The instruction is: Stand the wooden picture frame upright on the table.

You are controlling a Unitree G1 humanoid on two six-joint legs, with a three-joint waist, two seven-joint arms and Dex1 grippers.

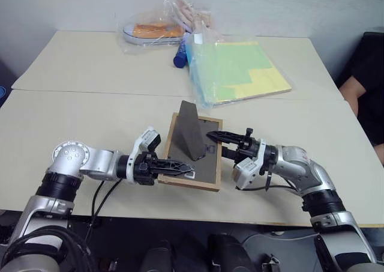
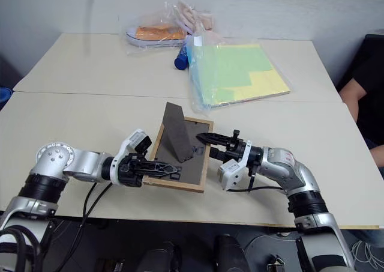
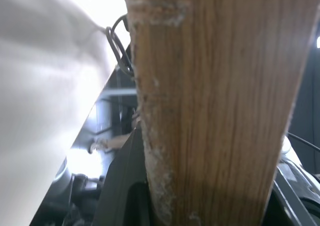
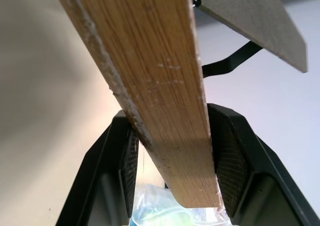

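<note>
Nearest me, my left hand (image 1: 180, 169) pinches the near-left corner of the wooden picture frame (image 1: 207, 158), its fingers narrow on the light wood border; in the left wrist view that border (image 3: 210, 111) runs straight up between the fingers. Opposite it, my right hand (image 1: 217, 136) reaches in from the right side of the frame, and the right wrist view shows the wood edge (image 4: 160, 96) sitting between both black pads (image 4: 227, 161), so I read it as clamped on the frame's right border. Between the two hands the frame lies back-up, dark backing showing, with its stand leg (image 1: 192, 128) swung out and pointing up; its near edge sits close to the desk (image 1: 90, 116) front edge. Beyond the right hand lie green-yellow wrapped sheets (image 1: 240, 71), well apart; left of the left hand the desk is bare and roomy; a person's arm (image 1: 354, 92) is at the far right edge.
</note>
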